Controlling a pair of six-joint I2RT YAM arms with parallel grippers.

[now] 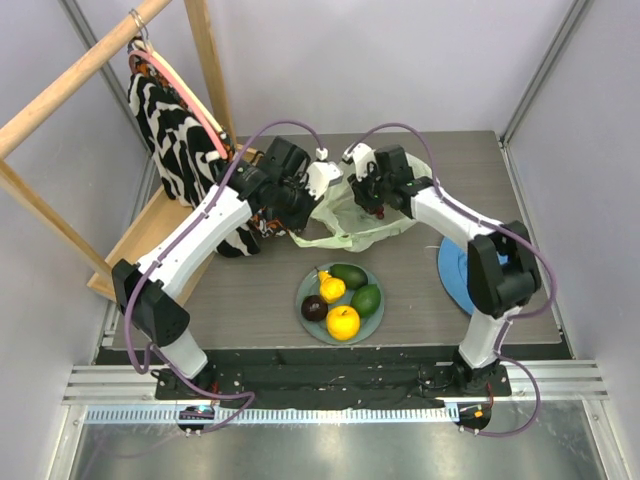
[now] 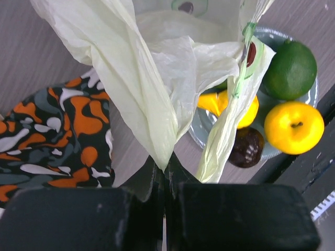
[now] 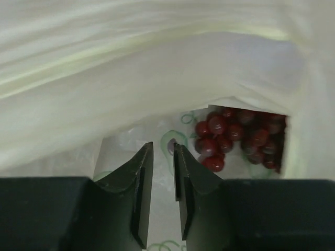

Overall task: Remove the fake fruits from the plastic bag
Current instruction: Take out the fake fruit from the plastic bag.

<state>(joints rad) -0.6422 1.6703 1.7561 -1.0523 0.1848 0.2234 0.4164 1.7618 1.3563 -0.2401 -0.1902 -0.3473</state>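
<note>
Top external view shows a thin, crinkly, translucent pale yellow-green plastic bag (image 1: 385, 225) lying toward the far middle of the dark grey wood-grain table (image 1: 250, 300), between the two arms.

The left gripper (image 2: 165, 178) is clamped tight on a gathered fold of the bag's film. In the left wrist view the film fans out from the pinch between the black fingers.

The right gripper (image 3: 163, 157) is inside the bag, with pale film above it and to both sides in the right wrist view. Its jaws stand close together with a narrow gap, and nothing shows between them. A dark-red plastic grape bunch (image 3: 235, 136) lies inside the bag, just past the fingertips and off to their right, not touching them.

Nearer the arm bases, apart from the bag, sits a round grey-green plate (image 1: 378, 318). On it lie:
- a round yellow-orange fruit (image 1: 343, 322)
- a dark purple round fruit (image 1: 314, 308)
- a green round fruit (image 1: 367, 299)
- a green oval fruit (image 1: 349, 275)
- a small yellow fruit (image 1: 331, 288)

In the left wrist view a black patterned cloth (image 2: 57, 125) with orange and white blotches hangs from a wooden rack beside the left gripper.
</note>
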